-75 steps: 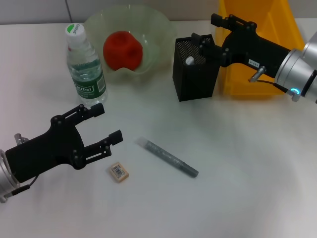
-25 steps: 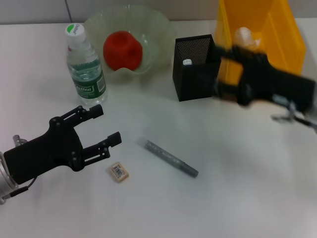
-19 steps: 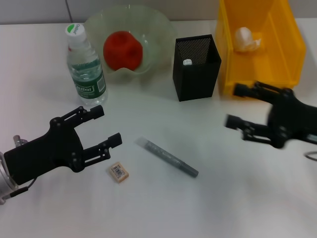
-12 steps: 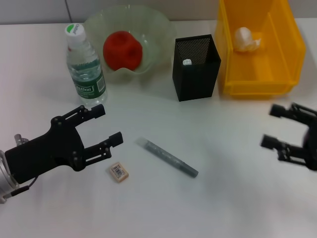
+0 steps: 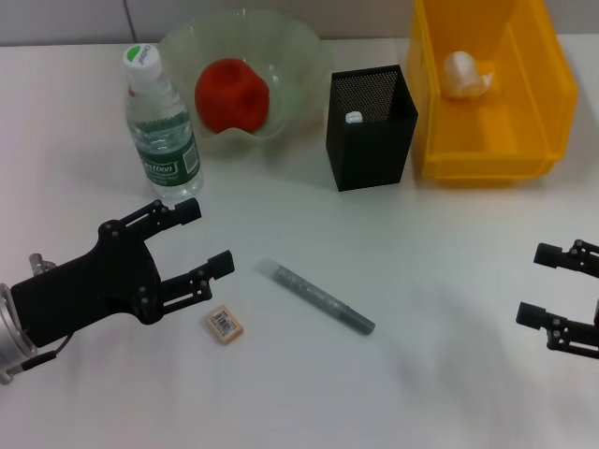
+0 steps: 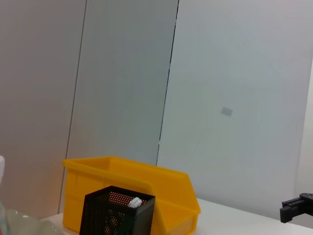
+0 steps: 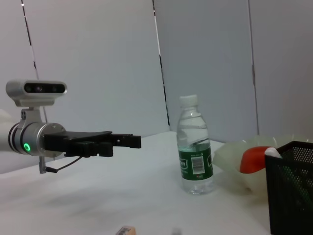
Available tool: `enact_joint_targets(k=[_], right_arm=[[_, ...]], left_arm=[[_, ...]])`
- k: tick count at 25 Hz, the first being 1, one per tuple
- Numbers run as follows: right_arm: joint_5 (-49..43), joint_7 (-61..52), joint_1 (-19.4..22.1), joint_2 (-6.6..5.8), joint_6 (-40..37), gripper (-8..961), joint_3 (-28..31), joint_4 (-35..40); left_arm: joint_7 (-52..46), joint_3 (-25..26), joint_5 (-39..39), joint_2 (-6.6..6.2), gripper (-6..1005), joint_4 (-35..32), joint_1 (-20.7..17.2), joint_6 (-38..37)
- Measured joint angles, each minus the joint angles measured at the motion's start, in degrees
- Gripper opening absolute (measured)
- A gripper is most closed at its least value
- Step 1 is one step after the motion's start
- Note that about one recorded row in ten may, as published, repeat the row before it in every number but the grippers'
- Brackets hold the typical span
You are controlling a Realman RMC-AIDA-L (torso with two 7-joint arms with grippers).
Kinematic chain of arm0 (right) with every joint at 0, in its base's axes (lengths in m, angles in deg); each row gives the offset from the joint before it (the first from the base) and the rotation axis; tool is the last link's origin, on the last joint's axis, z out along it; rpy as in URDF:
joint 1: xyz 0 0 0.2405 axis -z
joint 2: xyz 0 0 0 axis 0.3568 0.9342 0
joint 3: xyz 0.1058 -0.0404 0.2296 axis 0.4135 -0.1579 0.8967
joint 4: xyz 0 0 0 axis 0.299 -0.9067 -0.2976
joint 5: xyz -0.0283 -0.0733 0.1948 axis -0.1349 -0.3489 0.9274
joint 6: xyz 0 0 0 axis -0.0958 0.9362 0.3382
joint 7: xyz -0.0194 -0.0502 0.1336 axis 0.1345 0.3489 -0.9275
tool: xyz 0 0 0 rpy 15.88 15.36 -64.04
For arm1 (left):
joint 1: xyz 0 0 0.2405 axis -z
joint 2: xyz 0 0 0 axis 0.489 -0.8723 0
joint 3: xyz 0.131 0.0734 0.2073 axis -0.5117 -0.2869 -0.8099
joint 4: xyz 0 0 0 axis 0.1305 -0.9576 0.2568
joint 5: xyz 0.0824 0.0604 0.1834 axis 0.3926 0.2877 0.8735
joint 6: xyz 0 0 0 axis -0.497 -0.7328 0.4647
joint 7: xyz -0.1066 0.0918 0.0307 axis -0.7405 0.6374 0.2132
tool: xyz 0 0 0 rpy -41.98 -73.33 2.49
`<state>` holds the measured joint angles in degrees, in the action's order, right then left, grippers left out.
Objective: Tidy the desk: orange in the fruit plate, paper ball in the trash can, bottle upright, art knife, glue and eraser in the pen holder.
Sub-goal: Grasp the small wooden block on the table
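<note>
The orange [image 5: 232, 94] lies in the pale-green fruit plate [image 5: 301, 58]. Left of it the bottle [image 5: 161, 126] stands upright. A white-capped glue stick [image 5: 353, 118] stands inside the black mesh pen holder [image 5: 370, 140]. In the yellow trash can [image 5: 496, 140] rests the paper ball [image 5: 465, 75]. The grey art knife [image 5: 316, 296] lies flat mid-table, with the tan eraser [image 5: 225, 323] to its left. My left gripper [image 5: 208, 236] hovers open just above and left of the eraser. At the table's right edge, my right gripper [image 5: 533, 284] is open and holds nothing.
The right wrist view shows the bottle [image 7: 194, 152], the plate [image 7: 230, 156], the holder [image 7: 291, 196] and my left gripper [image 7: 131, 141] side-on. In the left wrist view the trash can [image 6: 146, 181] stands behind the holder [image 6: 117, 218].
My right gripper pulled away from above the pen holder and swept down to the table's right edge. The glue stays in the holder. My left arm has not moved.
</note>
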<state>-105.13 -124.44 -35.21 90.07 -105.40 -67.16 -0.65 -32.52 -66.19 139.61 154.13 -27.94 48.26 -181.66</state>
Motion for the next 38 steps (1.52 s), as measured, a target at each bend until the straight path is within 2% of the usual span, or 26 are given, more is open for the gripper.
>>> enact_joint_targets(k=[16, 17, 22, 23, 24, 25, 28, 29, 30, 31, 32, 33, 35, 36, 37, 38], right_arm=[[-0.33, 0.04, 0.15, 0.12, -0.24, 765, 0.15, 0.22], [-0.45, -0.03, 0.13, 0.07, -0.3, 765, 0.07, 0.33], [-1.88, -0.41, 0.04, -0.09, -0.89, 765, 0.21, 1.54], [-1.88, -0.41, 0.04, -0.09, -0.89, 765, 0.21, 1.54], [-2.13, -0.54, 0.13, -0.09, -0.99, 765, 0.3, 2.06], [-2.32, -0.72, 0.27, -0.09, -1.07, 765, 0.51, 2.62], [-2.54, -1.0, 0.61, -0.03, -1.59, 765, 1.46, 3.62], [-2.56, -1.0, 0.64, -0.03, -1.84, 765, 1.84, 3.77], [-2.56, -1.0, 0.67, -0.04, -1.99, 765, 2.06, 3.79], [-2.56, -0.99, 0.7, -0.05, -2.19, 765, 2.3, 3.81], [-2.56, -0.93, 0.82, -0.05, -2.36, 765, 2.48, 3.98], [-2.56, -0.93, 0.82, -0.05, -2.36, 765, 2.48, 3.98], [-2.57, -0.88, 0.9, -0.06, -2.38, 765, 2.49, 4.17], [-2.56, -0.87, 0.92, -0.07, -2.38, 765, 2.51, 4.26], [-2.56, -0.87, 0.93, -0.07, -2.38, 765, 2.53, 4.35], [-2.56, -0.87, 0.93, -0.07, -2.38, 765, 2.53, 4.35]], left_arm=[[-3.43, -0.24, 1.95, -0.13, 798, -2.0, 0.19, -0.42], [-9.13, -0.3, 5.53, -0.01, 798, -5.73, 0.81, -0.17], [-13.97, -0.3, 8.18, 0.02, 798, -8.95, 1.23, -0.13], [-22.5, -0.4, 12.8, 0.13, 798, -14.98, 2.0, -0.19], [-22.5, -0.4, 12.8, 0.13, 798, -14.98, 2.0, -0.19], [-26.36, -1.29, 14.84, 0.15, 798, -17.72, 2.57, -0.15], [-26.36, -1.29, 14.84, 0.15, 799, -17.72, 2.57, -0.15], [-30.76, -2.92, 16.86, 0.17, 799, -20.53, 3.27, -0.01], [-30.76, -2.92, 16.86, 0.17, 799, -20.53, 3.27, -0.01], [-43.5, -11.02, 18.99, 0.17, 799, -28.68, 5.08, 0.2], [-43.5, -11.02, 18.99, 0.17, 799, -28.68, 5.08, 0.2], [-48.81, -14.78, 19.37, 0.16, 799, -31.84, 5.69, 0.24], [-48.81, -14.78, 19.37, 0.16, 799, -31.84, 5.69, 0.24], [-55.31, -19.11, 21.38, 0.18, 799, -35.67, 6.61, 0.37], [-55.31, -19.11, 21.38, 0.18, 799, -35.67, 6.61, 0.37], [-65.19, -25.72, 26.55, 0.38, 799, -41.1, 8.56, 0.89]])
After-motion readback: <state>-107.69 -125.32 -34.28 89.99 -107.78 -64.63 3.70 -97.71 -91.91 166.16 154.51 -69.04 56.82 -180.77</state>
